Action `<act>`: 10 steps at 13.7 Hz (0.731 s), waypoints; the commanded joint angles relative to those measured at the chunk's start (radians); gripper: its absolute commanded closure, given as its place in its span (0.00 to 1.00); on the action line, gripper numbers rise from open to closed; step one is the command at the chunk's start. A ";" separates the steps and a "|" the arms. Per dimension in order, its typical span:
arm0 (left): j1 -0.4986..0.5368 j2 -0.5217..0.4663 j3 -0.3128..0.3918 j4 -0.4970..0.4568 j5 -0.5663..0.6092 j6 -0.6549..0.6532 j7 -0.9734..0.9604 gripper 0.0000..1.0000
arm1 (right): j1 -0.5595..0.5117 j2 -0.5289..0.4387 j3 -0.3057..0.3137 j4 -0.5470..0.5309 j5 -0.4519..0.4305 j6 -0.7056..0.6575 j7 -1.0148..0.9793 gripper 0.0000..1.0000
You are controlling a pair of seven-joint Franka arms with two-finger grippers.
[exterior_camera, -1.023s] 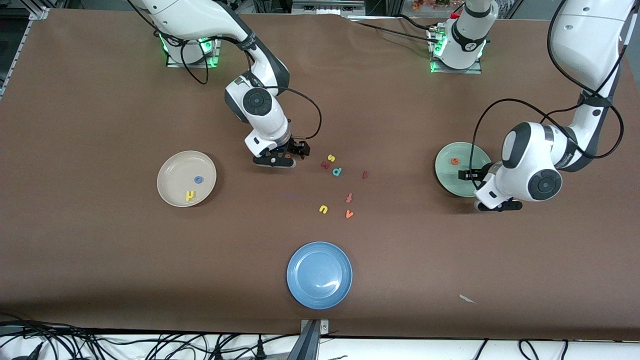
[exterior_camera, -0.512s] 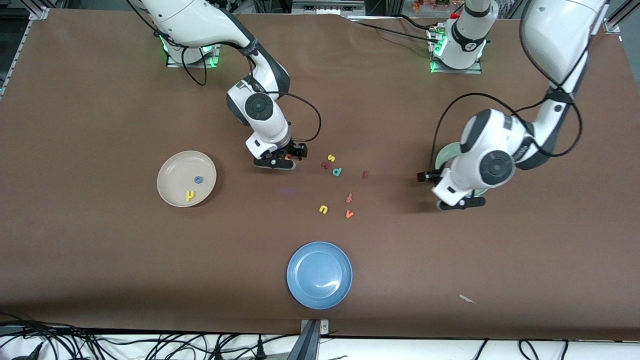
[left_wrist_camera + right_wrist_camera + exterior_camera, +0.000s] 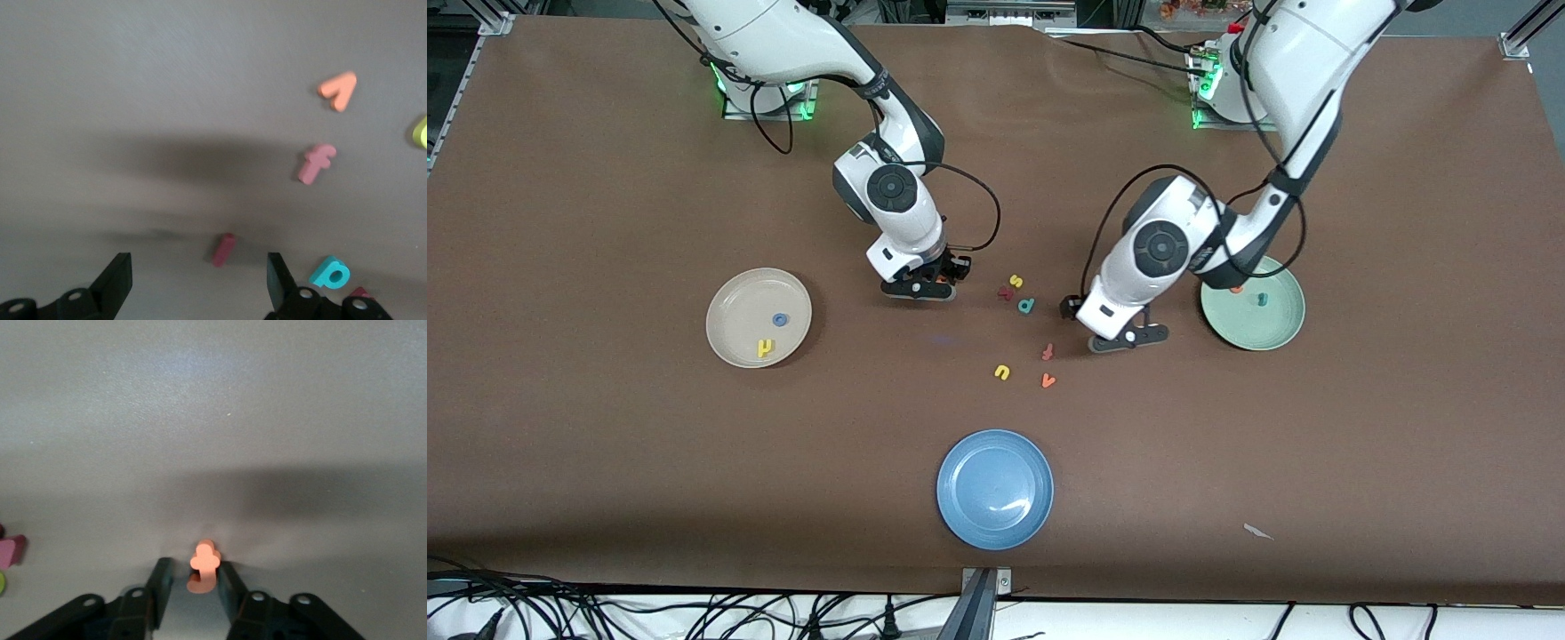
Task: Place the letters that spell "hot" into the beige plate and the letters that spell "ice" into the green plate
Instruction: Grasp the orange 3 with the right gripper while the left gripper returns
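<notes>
- Left arm has swung off the green plate [image 3: 1267,331] and in over the loose letters. The right arm has barely shifted, only its jaws have drawn in.
- Clock set on the counter [image 3: 605,462], with 12 toward the arm bases.
- Left gripper [image 3: 197,263] hangs low over the dark red i [image 3: 223,249] with its jaws spread wide. The i lies flat on the counter between them, touched by neither.
- Right gripper [image 3: 193,577] is down at counter level, at about 11 o'clock from the middle. Its jaws are closing in on the orange t [image 3: 203,565] but don't grip it yet.
- Beige plate [image 3: 729,307] sits at 9 o'clock, at the right arm's end. It holds the blue o [image 3: 780,319], with the yellow h [image 3: 765,348] at about 7 o'clock from the o.
- Green plate sits at 3 o'clock, at the left arm's end. The teal c [image 3: 1261,299] now shows inside it. The orange e [image 3: 1235,289] is near the middle, toward 10 o'clock, partly hidden by the left arm.
- Blue plate [image 3: 996,489] sits at 6 o'clock.
- Loose letters lie mid-counter: the yellow s [image 3: 1015,281], with the teal p [image 3: 1026,305] at 5 o'clock from it. Nearer the camera are the pinkish-red f [image 3: 1048,351], the yellow u [image 3: 1002,372] and the orange v [image 3: 1048,380].
</notes>
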 commanded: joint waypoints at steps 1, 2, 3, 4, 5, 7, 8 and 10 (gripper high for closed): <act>-0.012 0.019 0.012 0.007 0.022 0.014 -0.019 0.19 | 0.017 0.014 -0.024 0.004 -0.022 0.009 0.009 0.88; -0.016 0.025 0.012 0.009 0.022 0.017 -0.019 0.19 | 0.017 0.011 -0.027 0.004 -0.023 0.008 0.006 0.88; -0.022 0.033 0.014 0.009 0.024 0.029 -0.019 0.22 | 0.017 0.008 -0.029 0.004 -0.025 0.002 0.001 0.89; -0.022 0.041 0.014 0.009 0.028 0.059 -0.019 0.26 | 0.016 0.002 -0.029 0.004 -0.025 0.000 -0.010 0.89; -0.024 0.050 0.014 0.009 0.041 0.070 -0.020 0.28 | 0.007 -0.018 -0.031 0.003 -0.026 -0.008 -0.029 0.89; -0.038 0.061 0.015 0.009 0.050 0.072 -0.023 0.29 | -0.038 -0.075 -0.031 0.004 -0.026 -0.105 -0.101 0.89; -0.038 0.061 0.017 0.009 0.050 0.072 -0.023 0.29 | -0.078 -0.110 -0.029 0.001 -0.026 -0.157 -0.156 0.89; -0.038 0.067 0.017 0.007 0.050 0.072 -0.023 0.30 | -0.171 -0.190 -0.023 -0.004 -0.023 -0.289 -0.300 0.88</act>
